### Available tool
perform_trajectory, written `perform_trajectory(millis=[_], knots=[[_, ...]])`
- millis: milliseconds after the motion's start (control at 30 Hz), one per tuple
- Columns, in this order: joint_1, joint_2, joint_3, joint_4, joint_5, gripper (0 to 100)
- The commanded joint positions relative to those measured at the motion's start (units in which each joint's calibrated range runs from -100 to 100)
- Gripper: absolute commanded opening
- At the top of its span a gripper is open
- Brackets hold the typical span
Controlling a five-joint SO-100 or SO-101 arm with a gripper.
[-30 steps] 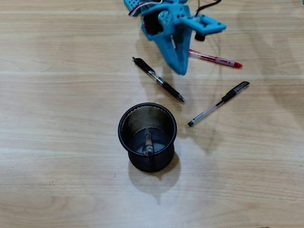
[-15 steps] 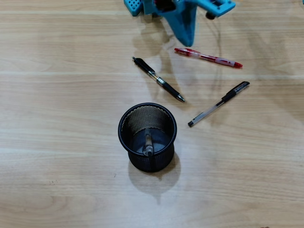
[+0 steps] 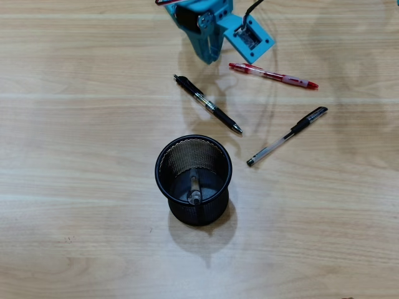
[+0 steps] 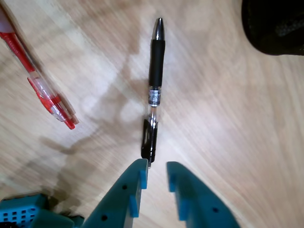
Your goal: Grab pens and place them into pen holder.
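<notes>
Three pens lie loose on the table, a fourth already in the holder. In the wrist view the gripper (image 4: 156, 167) is released, jaws slightly parted and empty, hanging just over the clip end of the black pen (image 4: 154, 92), probably lined up along it to close on the barrel. The red pen (image 4: 40, 83) lies off to the left. Farther off, overhead, the capped pen (image 3: 287, 135) lies apart; the holder (image 3: 194, 180) holds one grey pen (image 3: 194, 190) leaning inside.
</notes>
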Motion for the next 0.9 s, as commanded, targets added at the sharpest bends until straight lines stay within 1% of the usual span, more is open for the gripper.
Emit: perform_trajectory(millis=[0,67,200,567,733,867], knots=[[-0.19,1.58,-2.69,0.36,0.04,19],[-0.55,2.68,-2.69,0.27,0.04,21],[-1.2,6.33,-2.6,0.18,-1.63,21],[-2.66,19.75,-8.12,-0.64,-3.36,21],[-2.66,24.25,-10.47,-4.01,-3.47,21],[-3.85,27.39,-10.02,-5.84,-5.82,21]])
